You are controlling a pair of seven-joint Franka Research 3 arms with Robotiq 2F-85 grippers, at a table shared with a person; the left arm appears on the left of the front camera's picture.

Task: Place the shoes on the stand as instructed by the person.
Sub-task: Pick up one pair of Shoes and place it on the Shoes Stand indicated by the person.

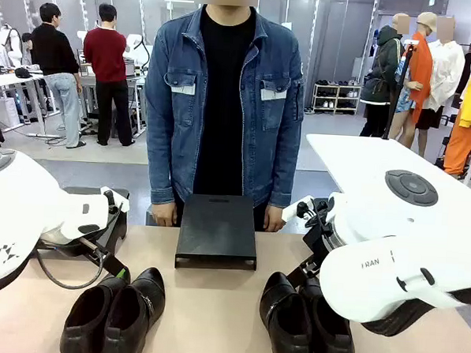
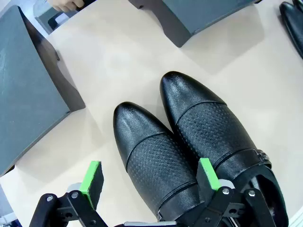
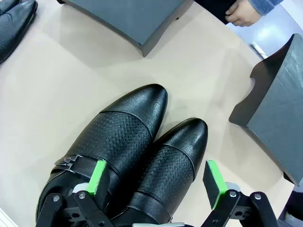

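**Black dress shoes between spread jaws**

Left gripper (image 2: 150,176) hangs over the left pair (image 1: 114,311), jaws released and holding nothing. One shoe's perforated upper lies between the jaws, its mate touching alongside. Right gripper (image 3: 156,180) is likewise wide apart and empty above the right pair (image 1: 307,323), one shoe between its jaws. Both pairs rest on the beige table (image 1: 213,310), toes toward the dark stand (image 1: 217,231) and the person (image 1: 223,105).

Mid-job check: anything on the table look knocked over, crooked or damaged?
Nothing stands out. The left pair and the right pair stand upright, shoes side by side, no visible damage. The black stand sits square beyond them. The left gripper and right gripper are open, each over one shoe.
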